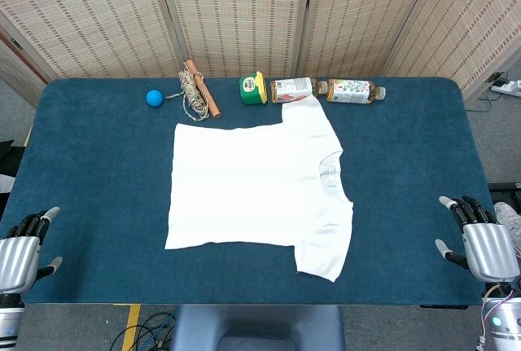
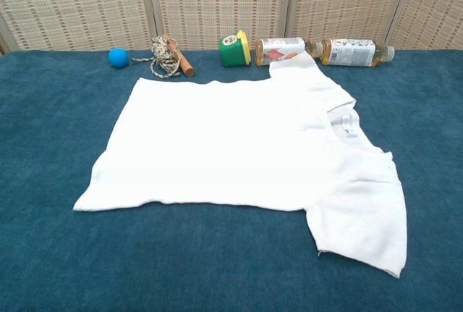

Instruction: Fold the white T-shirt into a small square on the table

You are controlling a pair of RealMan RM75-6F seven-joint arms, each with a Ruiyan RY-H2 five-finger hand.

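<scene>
The white T-shirt (image 1: 252, 184) (image 2: 239, 149) lies flat and unfolded in the middle of the blue table, collar to the right, hem to the left, one sleeve toward the back and one toward the front. My left hand (image 1: 23, 247) hovers at the table's front left corner, fingers apart and holding nothing. My right hand (image 1: 480, 241) is at the front right corner, fingers likewise spread and empty. Both hands are well apart from the shirt. Neither hand shows in the chest view.
Along the back edge lie a blue ball (image 1: 155, 98), a coil of rope on a wooden stick (image 1: 198, 94), a green tub with a yellow lid, and two bottles (image 1: 295, 89) (image 1: 352, 90) on their sides. The far sleeve nearly touches one bottle.
</scene>
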